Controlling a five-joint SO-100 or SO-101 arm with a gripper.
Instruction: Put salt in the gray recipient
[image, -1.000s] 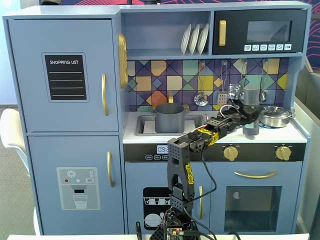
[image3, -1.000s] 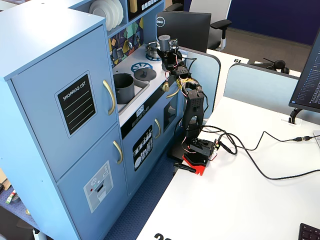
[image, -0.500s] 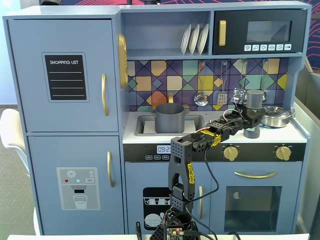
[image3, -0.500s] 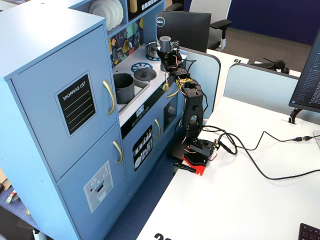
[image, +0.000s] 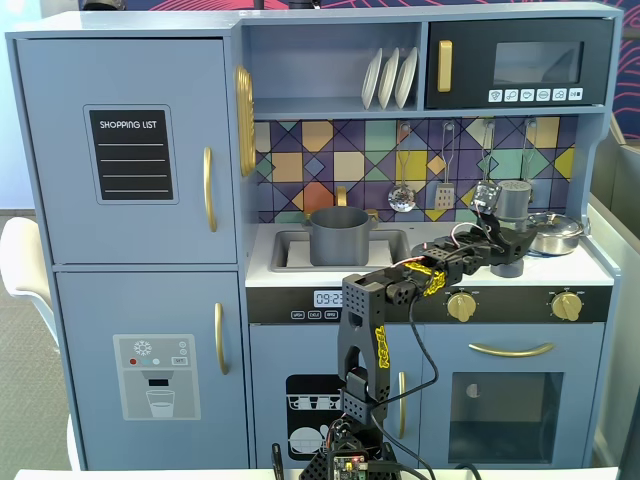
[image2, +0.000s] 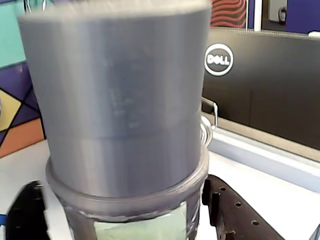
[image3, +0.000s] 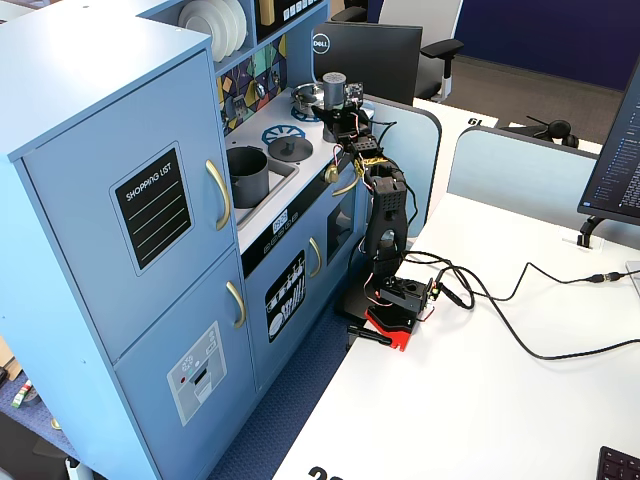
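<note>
Wrist view: fingers (image2: 125, 220) open around the salt (image2: 120, 110), silver pan (image: 553, 233) just behind, gray recipient (image: 338, 236) well apart.

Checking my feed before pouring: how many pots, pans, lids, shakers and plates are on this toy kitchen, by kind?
Gray pot: 1
Silver pan: 1
Gray lid: 1
Salt shaker: 1
White plates: 3
Total: 7

1. A blue toy kitchen (image: 130, 300) was seen in both fixed views, a black "SHOPPING LIST" board (image: 133, 155) fixed to its upper left door.
2. Three white plates (image: 390, 78) were stood upright on the top shelf.
3. A shiny silver pan (image: 556, 232) was set on the stovetop's right side.
4. A Dell monitor (image2: 260, 90) was seen behind the counter in the wrist view.
</note>
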